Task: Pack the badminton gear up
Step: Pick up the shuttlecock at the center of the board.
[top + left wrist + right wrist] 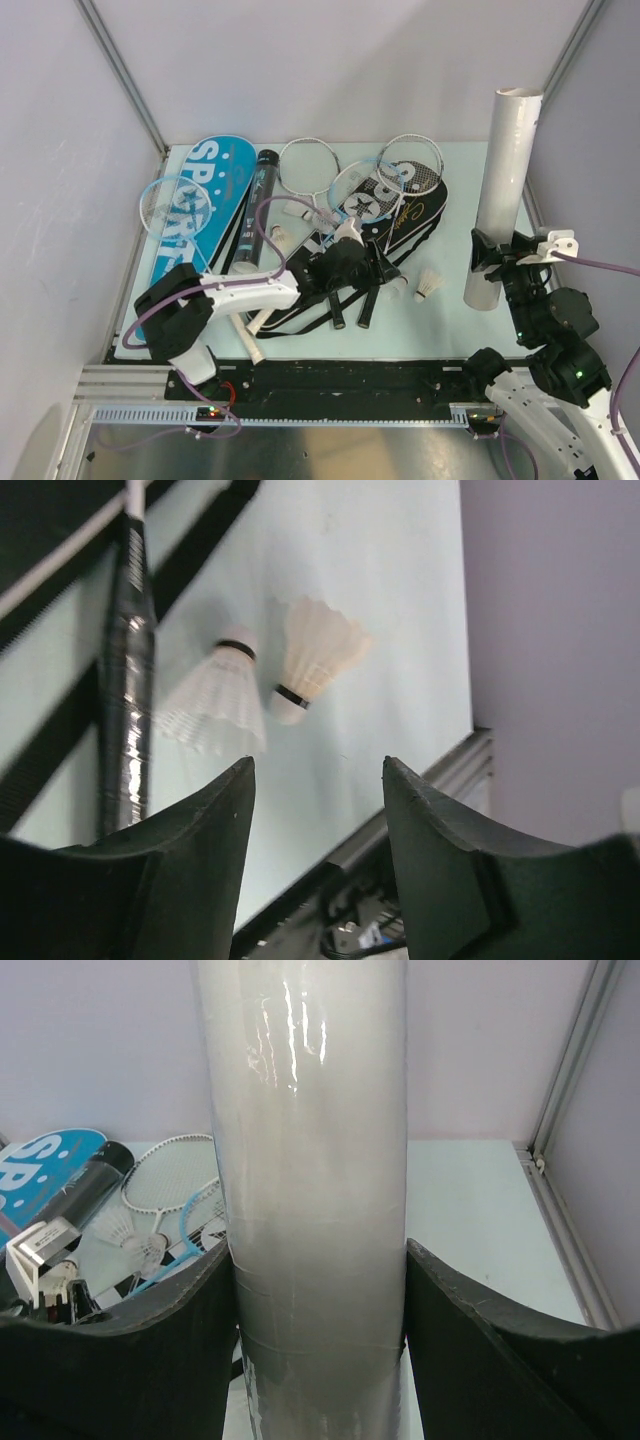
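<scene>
My right gripper (318, 1260) is clenched on the white shuttle tube (305, 1140), one finger pressed flat to each side low on its wall, and the tube stands upright with its open mouth at the top. Whether its foot rests on the table (455, 325) or hangs just above it, I cannot tell. The tube is a glossy, thin-walled cylinder. I judge it light, smooth enough to slide and soft enough to dent, so the squeeze should be firm and low, not crushing.

My left gripper (318, 810) is spread wide and holds nothing, low over the table on the tube's left. Just past its fingertips, between it and the tube, lie two feather shuttlecocks close together. The sharper shuttlecock (315, 660) has its cork end towards me, and the blurred shuttlecock (215, 695) has its cork away. They weigh next to nothing and the feather skirts will crush or splay. I would close gently at the cork or the band just above it and feed each one cork-first into the tube's mouth.

A black-wrapped racket handle (128, 680) runs alongside them. Further from the tube lies the black racket bag (405, 215) with rackets strewn over it, then the black shuttle tube (262, 195). The blue "SPORT" bag (195, 195) lies farthest from the tube.
</scene>
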Robot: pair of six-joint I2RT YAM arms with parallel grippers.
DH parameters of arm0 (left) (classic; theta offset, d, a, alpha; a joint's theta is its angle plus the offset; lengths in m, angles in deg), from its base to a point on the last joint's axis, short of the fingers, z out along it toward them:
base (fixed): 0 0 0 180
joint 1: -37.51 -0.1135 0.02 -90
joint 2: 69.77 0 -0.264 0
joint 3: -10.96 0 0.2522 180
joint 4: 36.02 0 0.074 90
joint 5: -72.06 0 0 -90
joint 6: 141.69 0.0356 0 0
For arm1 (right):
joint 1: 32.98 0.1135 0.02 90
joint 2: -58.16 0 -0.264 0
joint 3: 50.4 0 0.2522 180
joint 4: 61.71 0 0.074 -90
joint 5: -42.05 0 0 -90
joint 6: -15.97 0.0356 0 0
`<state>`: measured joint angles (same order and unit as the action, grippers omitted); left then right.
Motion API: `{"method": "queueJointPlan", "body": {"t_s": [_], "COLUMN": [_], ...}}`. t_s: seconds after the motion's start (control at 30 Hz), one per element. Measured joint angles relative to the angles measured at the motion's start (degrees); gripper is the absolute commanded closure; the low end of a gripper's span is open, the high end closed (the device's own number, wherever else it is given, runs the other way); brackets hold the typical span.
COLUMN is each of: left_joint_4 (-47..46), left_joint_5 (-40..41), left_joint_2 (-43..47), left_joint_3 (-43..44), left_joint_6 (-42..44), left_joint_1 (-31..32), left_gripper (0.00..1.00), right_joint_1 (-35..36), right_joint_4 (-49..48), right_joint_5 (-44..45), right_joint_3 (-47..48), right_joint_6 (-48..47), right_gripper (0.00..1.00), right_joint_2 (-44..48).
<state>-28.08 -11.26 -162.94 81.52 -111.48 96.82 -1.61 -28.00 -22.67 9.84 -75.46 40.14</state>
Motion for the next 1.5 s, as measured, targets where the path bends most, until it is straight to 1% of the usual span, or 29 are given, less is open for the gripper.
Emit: {"method": "queueJointPlan", "body": {"t_s": [0.1, 0.23, 0.33, 0.47, 0.63, 0.7, 0.83, 1.07, 1.2, 1.33, 1.4, 1.5], "left_joint_4": [-4.00, -6.47, -8.66, -10.95, -12.02, -12.20, -12.79, -13.53, -14.36, -14.56, -14.40, -14.58], "left_joint_5": [0.74, 2.23, 2.91, 4.13, 5.46, 6.01, 7.17, 8.31, 8.31, 8.20, 8.31, 8.98], "left_joint_2": [-0.39, -2.45, -4.72, -8.59, -12.41, -13.05, -13.90, -14.62, -16.02, -17.59, -17.92, -17.92], "left_joint_3": [-1.77, -2.60, -2.60, -2.58, -2.23, -1.95, -0.81, 2.43, 3.61, 3.72, 3.72, 3.72], "left_joint_6": [-6.38, -10.40, -12.92, -15.30, -15.85, -15.82, -14.56, -10.19, -9.66, -9.75, -9.68, -9.11], "left_joint_1": [2.34, 4.96, 5.70, 5.81, 5.81, 5.81, 5.81, 5.81, 5.81, 5.81, 5.81, 5.81], "left_gripper": [0.40, 0.40, 0.40, 0.42, 0.44, 0.46, 0.54, 0.61, 0.68, 0.72, 0.76, 0.86], "right_joint_1": [0.00, 0.00, 0.00, 0.00, 0.00, 0.00, 0.00, 0.00, 0.00, 0.00, 0.00, 0.00], "right_joint_4": [0.50, 1.60, 2.32, 2.93, 3.56, 3.63, 3.63, 3.82, 3.85, 3.85, 3.85, 3.87], "right_joint_5": [0.37, 0.28, -0.02, -0.35, -0.74, -1.01, -1.88, -2.91, -3.26, -3.45, -3.74, -3.96], "right_joint_3": [-0.17, -0.48, -0.50, -0.50, -0.50, -0.50, -0.50, -0.50, -0.50, -0.50, -0.50, -0.50], "right_joint_6": [-0.07, -0.28, -0.26, -0.26, -0.28, -0.31, -0.26, 0.31, 0.44, 1.27, 1.86, 2.78], "right_gripper": [0.57, 0.57, 0.57, 0.57, 0.57, 0.57, 0.58, 0.58, 0.59, 0.60, 0.60, 0.60], "right_joint_2": [0.22, 1.40, 2.62, 3.37, 3.37, 3.37, 3.37, 3.37, 3.37, 3.39, 3.48, 3.65]}}
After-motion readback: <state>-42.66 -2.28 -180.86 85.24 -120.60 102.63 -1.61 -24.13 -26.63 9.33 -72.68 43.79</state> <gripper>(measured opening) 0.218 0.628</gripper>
